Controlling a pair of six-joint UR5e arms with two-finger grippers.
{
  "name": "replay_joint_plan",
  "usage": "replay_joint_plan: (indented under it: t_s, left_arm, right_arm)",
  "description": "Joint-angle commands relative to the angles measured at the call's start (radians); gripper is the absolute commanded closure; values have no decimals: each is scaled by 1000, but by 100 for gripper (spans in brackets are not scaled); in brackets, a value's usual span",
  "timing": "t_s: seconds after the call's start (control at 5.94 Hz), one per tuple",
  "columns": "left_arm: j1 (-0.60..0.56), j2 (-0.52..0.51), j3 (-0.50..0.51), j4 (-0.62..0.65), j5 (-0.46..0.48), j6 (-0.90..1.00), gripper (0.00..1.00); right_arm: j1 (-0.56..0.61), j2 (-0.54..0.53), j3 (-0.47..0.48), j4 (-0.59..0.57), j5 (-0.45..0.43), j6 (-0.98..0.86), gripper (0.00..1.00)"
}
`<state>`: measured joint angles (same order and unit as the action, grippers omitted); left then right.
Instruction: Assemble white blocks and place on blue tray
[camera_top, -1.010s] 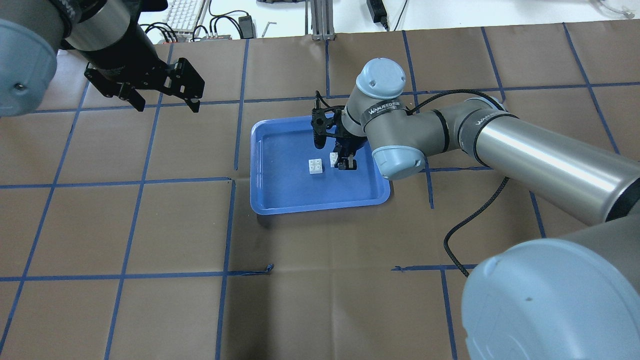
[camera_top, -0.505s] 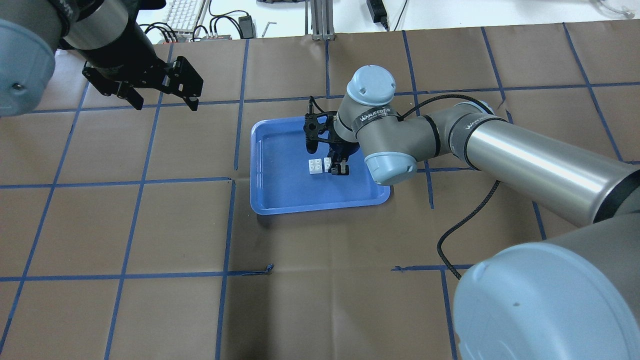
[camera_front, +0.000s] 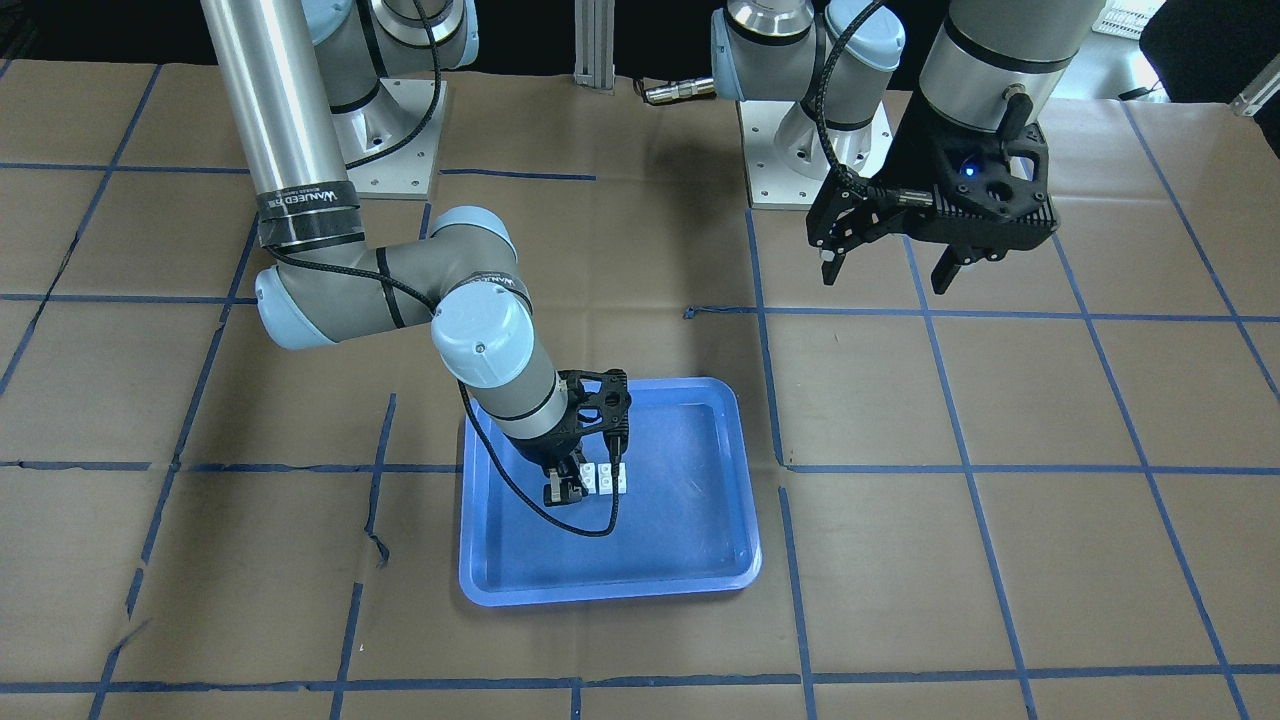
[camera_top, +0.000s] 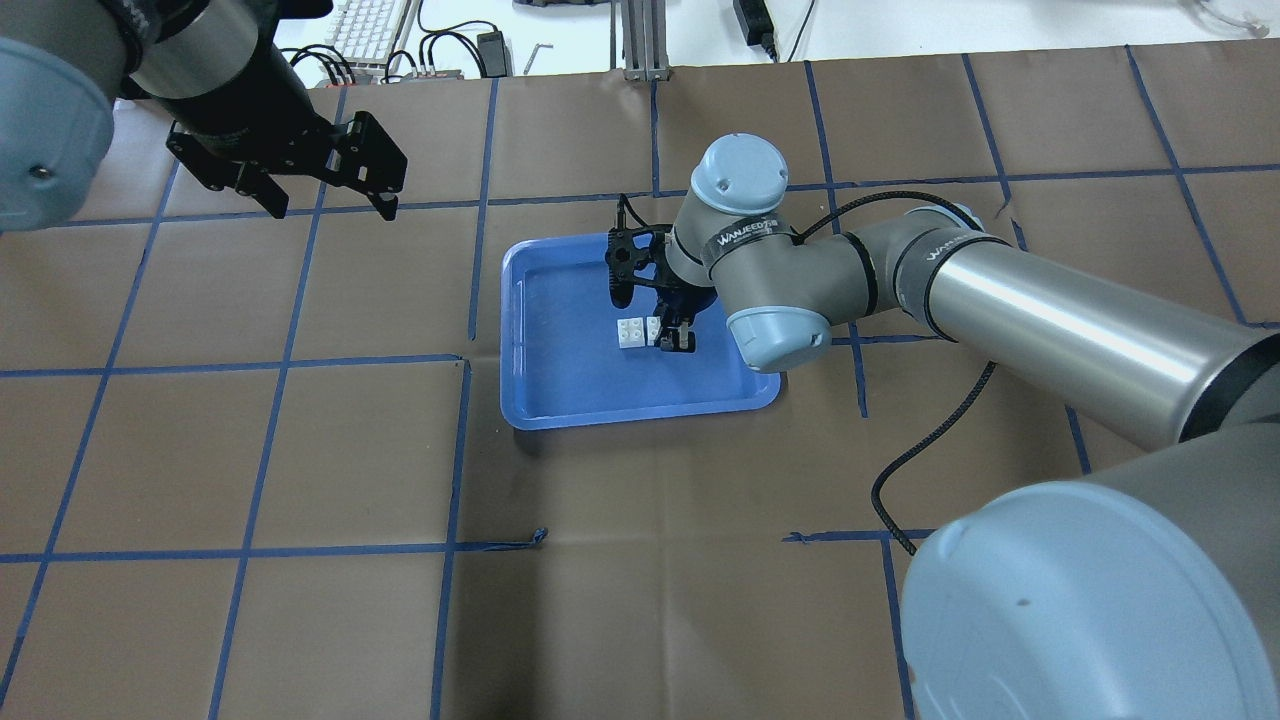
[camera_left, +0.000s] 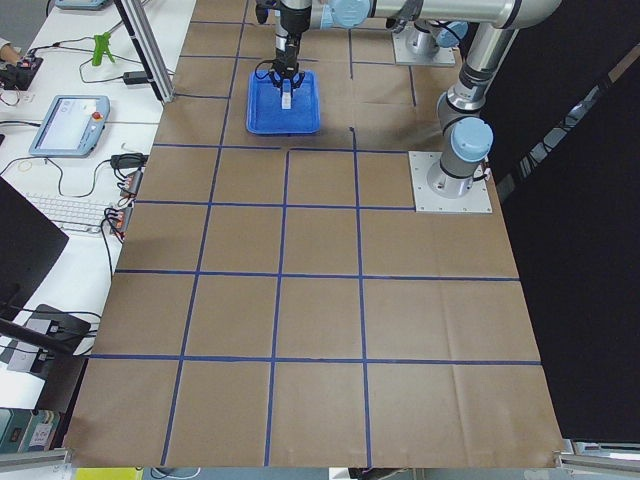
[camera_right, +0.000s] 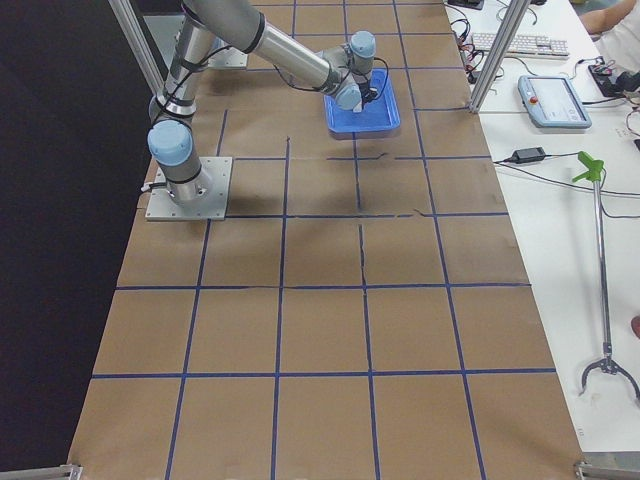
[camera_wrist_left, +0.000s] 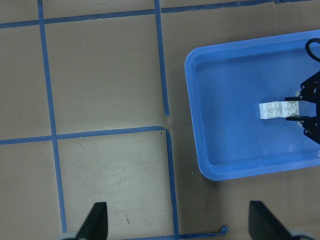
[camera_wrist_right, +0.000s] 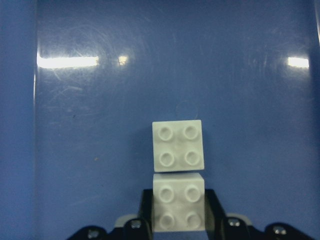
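The blue tray (camera_top: 560, 400) lies mid-table, also in the front view (camera_front: 690, 560). Two white blocks rest side by side inside it. One block (camera_top: 630, 333) stands free. The other block (camera_top: 654, 328) is between the fingers of my right gripper (camera_top: 672, 336), which is shut on it. In the right wrist view the held block (camera_wrist_right: 178, 202) abuts the free block (camera_wrist_right: 178, 145), both studs up and at about the same height. My left gripper (camera_top: 320, 195) is open and empty, high over the table's far left, away from the tray. Its fingers (camera_wrist_left: 95, 220) frame the left wrist view.
Brown paper with a blue tape grid (camera_top: 450, 460) covers the table. The right arm's black cable (camera_top: 930, 440) hangs right of the tray. Both arm bases (camera_front: 815, 150) stand at the robot's side. A keyboard (camera_top: 370, 25) and cables lie beyond the far edge.
My right gripper moved left across the tray with its white block, closing the gap until it sits against the free block. The left gripper barely moved.
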<state>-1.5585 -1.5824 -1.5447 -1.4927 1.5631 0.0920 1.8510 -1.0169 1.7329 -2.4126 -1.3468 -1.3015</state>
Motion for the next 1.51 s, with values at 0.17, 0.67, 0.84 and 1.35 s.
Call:
replay_joint_plan:
  t_s: [0.17, 0.67, 0.84, 1.35]
  left_arm:
    - [0, -1, 0, 2, 0, 0, 0]
    - [0, 1, -2, 2, 3, 0, 0]
    - [-2, 2, -2, 0, 3, 0, 0]
    - [-2, 1, -2, 2, -3, -41, 0]
  right_arm:
    - [1, 1, -3, -5, 2, 30, 80]
    - [1, 1, -3, -5, 3, 48, 80]
    - [2, 1, -3, -3, 3, 53, 80]
    - [10, 1, -3, -5, 3, 54, 80]
